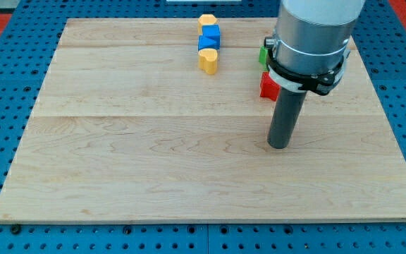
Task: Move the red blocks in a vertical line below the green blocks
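The arm carries no pincer, only a rod; my tip (279, 145) rests on the worktop (154, 162), just below the red block (268, 86) toward the view's bottom. The green block (264, 54) sits directly above the red one, both partly hidden by the arm. Any second red block is hidden. The red block looks light, rigid and likely to slide freely; push squarely on a flat face to avoid rotation
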Robot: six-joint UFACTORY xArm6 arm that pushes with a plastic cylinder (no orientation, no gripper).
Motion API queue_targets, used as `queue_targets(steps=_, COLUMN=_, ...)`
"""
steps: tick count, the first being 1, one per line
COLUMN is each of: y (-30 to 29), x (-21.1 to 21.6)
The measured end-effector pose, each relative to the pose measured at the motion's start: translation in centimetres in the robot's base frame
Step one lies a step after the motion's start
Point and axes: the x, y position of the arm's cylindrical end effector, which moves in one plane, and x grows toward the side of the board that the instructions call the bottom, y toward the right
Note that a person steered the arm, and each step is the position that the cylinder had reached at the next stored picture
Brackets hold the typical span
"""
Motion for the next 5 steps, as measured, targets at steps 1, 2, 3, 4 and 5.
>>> queue_targets(steps=1, y=1.1, x=0.0)
queue_targets(steps=2, y=1.3, x=-0.7)
queue_targets(steps=3, y=1.3, x=-3.2)
queue_targets(steps=4, y=1.3, x=-3.1)
queue_targets(steps=5, y=1.2, x=-3.6)
